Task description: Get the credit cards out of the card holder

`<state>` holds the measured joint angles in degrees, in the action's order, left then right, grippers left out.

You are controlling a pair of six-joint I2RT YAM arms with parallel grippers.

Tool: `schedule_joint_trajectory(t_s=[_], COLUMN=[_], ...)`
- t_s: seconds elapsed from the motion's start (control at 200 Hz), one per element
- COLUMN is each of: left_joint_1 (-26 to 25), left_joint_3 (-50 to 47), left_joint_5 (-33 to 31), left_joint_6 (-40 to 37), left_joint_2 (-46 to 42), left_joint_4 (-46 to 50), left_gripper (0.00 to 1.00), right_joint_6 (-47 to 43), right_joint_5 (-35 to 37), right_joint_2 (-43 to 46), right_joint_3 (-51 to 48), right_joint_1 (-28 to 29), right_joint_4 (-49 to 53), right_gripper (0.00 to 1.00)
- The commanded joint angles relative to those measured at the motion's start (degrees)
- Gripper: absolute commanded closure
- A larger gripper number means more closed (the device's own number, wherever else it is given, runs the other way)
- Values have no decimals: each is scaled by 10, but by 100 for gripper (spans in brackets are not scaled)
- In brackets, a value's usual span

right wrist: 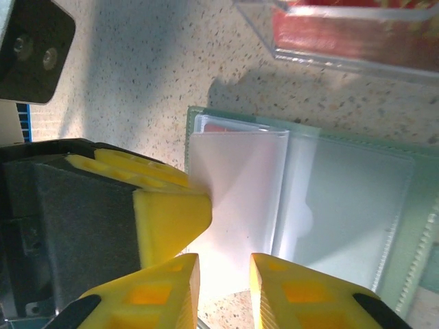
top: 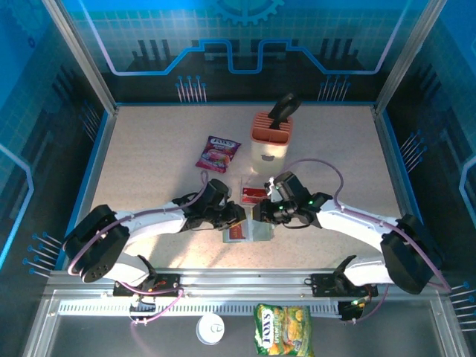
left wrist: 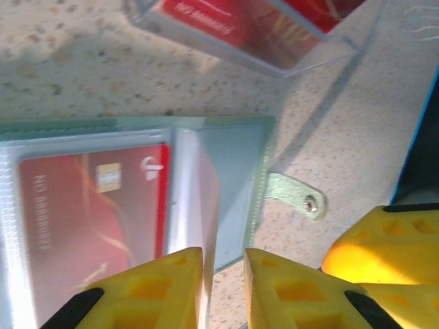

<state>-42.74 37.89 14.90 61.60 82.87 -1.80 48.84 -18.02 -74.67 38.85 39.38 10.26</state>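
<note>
A speckled beige worktop [top: 149, 171] lies inside blue-lit panelled walls. Near its front middle, the small flat grey-green folding card holder [top: 249, 232] lies opened out with its pale, clear-sleeved inside facing up, and both arms meet over it.

In the left wrist view a red plastic credit card [left wrist: 86, 229] with a gold chip sits inside the sleeve of one panel. A small grey-green snap tab [left wrist: 298, 195] sticks out from the holder's edge onto the surface. The left claw [left wrist: 225, 291] straddles a raised clear sleeve leaf [left wrist: 195, 205] at the holder's fold, its yellow fingers [left wrist: 161, 291] narrowly apart; I cannot tell whether they pinch it.

The right claw [right wrist: 225, 291] has the pale leaf running into its narrow gap as well, and whether it is grasping or merely close cannot be told. A finger of the left claw touches the leaf's edge beside it.

Just beyond the holder, a shallow clear plastic tray [right wrist: 262, 29] holds more red cards [right wrist: 343, 34]. Farther back are a purple-red crinkly snack packet [top: 218, 153] and a tall peach slotted block [top: 269, 137].
</note>
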Motion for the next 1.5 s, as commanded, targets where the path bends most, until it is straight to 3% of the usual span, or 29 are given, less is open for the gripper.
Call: schedule_joint_trajectory(t_s=[0.0, 0.475, 0.73, 1.151, 1.496], left_joint_1=[-3, -23, -23, -14, 10], left_joint_3=[31, 87, 97, 55, -16], left_joint_5=[23, 42, 42, 6, -27], left_joint_6=[-5, -13, -16, -23, -18], left_joint_2=[21, 113, 131, 66, -25], left_joint_4=[-3, -31, -33, 1, 37], left_gripper=[77, 68, 70, 77, 80], right_joint_6=[-16, -28, -18, -8, -2], right_joint_5=[12, 11, -3, -37, -43], right_joint_2=[28, 92, 99, 35, -63], right_joint_3=[-11, -34, -50, -45, 5], right_joint_1=[-20, -61, -62, -50, -2], right_joint_4=[39, 75, 67, 12, -27], right_gripper=[74, 73, 73, 74, 74])
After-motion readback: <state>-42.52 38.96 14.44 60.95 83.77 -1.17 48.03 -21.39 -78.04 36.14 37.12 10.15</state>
